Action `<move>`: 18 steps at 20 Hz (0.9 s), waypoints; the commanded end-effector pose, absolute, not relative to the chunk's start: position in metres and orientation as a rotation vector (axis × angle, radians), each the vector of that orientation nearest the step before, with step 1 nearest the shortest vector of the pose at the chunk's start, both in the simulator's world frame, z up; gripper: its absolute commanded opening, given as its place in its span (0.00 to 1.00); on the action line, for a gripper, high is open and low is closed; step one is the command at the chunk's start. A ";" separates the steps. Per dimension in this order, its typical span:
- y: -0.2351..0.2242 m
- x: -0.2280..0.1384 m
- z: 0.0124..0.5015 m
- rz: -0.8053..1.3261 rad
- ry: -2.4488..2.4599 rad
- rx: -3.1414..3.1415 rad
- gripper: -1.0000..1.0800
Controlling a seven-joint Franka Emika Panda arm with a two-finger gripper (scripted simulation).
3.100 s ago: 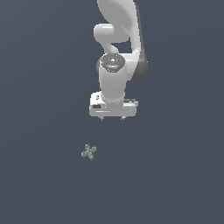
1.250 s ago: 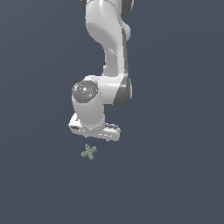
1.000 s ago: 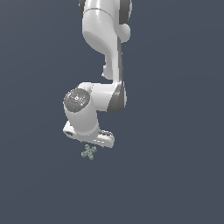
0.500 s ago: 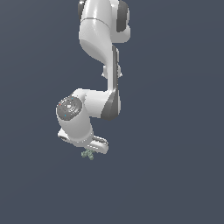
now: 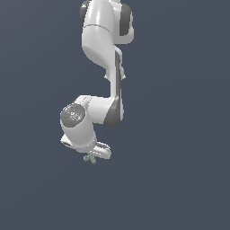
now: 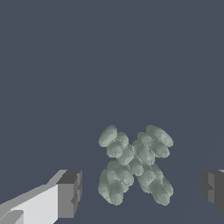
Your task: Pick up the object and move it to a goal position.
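Gripper (image 5: 91,157) is lowering toward object (image 6: 134,163); wrist view shows jaws apart.

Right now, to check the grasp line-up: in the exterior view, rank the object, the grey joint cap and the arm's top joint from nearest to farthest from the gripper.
1. The object, just under the gripper.
2. The grey joint cap, above, toward the exterior view's left.
3. The top joint, highest in the picture.

Knobbly matt object (image 6: 134,164); smooth glossy white arm (image 5: 104,49); matt grey floor (image 5: 179,134).
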State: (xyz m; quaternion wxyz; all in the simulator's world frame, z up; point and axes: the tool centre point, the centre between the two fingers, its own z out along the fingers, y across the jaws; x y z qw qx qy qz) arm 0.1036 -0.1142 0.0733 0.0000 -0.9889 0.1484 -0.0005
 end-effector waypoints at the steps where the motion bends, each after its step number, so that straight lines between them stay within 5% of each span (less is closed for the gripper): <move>1: -0.115 0.103 0.059 0.000 0.468 -3.107 0.96; 11: -0.115 0.104 0.040 0.000 0.469 -3.106 0.96; 12: -0.115 0.104 0.040 0.000 0.469 -3.106 0.00; 18: -0.115 0.104 0.040 0.000 0.469 -3.106 0.00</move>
